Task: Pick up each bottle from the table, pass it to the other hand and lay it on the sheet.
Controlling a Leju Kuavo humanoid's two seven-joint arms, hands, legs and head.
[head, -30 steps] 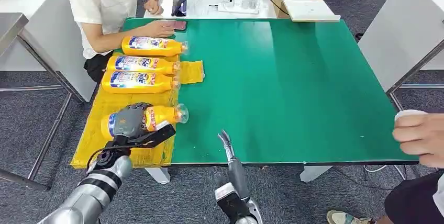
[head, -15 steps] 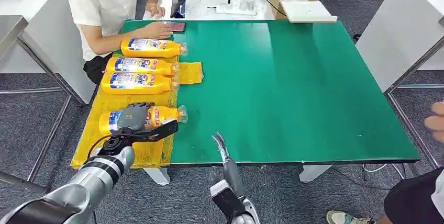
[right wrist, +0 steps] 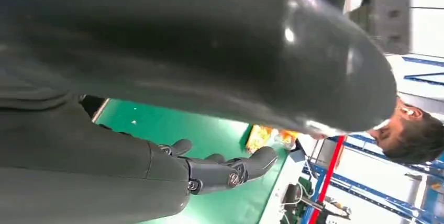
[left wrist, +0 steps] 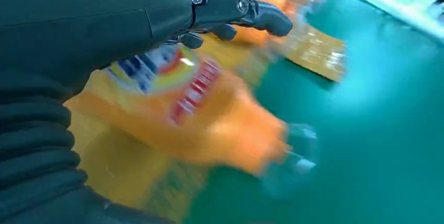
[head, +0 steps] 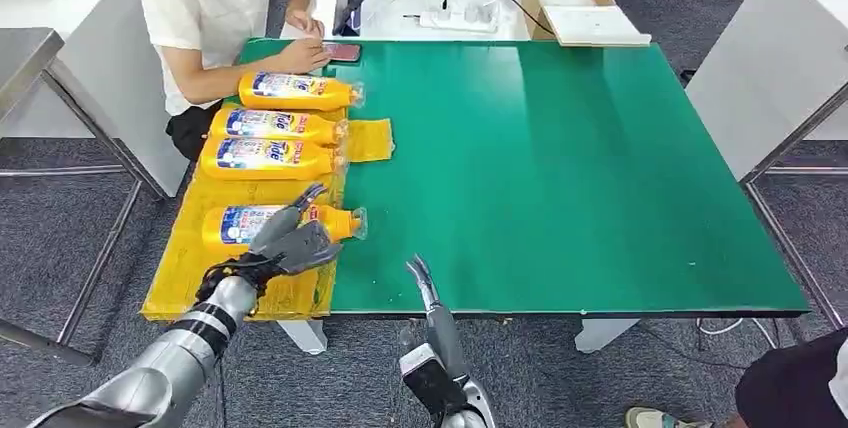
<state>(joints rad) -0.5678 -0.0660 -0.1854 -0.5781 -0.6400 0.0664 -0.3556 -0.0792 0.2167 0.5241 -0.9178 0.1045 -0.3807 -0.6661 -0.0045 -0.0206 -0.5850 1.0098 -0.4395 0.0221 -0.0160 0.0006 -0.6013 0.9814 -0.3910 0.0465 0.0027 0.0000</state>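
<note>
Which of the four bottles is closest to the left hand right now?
The yellow plastic bottle nearest the robot, apart from the other three; the left hand hovers open over it.

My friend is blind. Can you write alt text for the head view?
A silver robot's left hand hovers open over the nearest of four orange bottles lying on a yellow sheet on a green table. A seated person rests a hand at the far corner.

Head view looks down on the green table (head: 560, 168); wrist views sit close above it.
</note>
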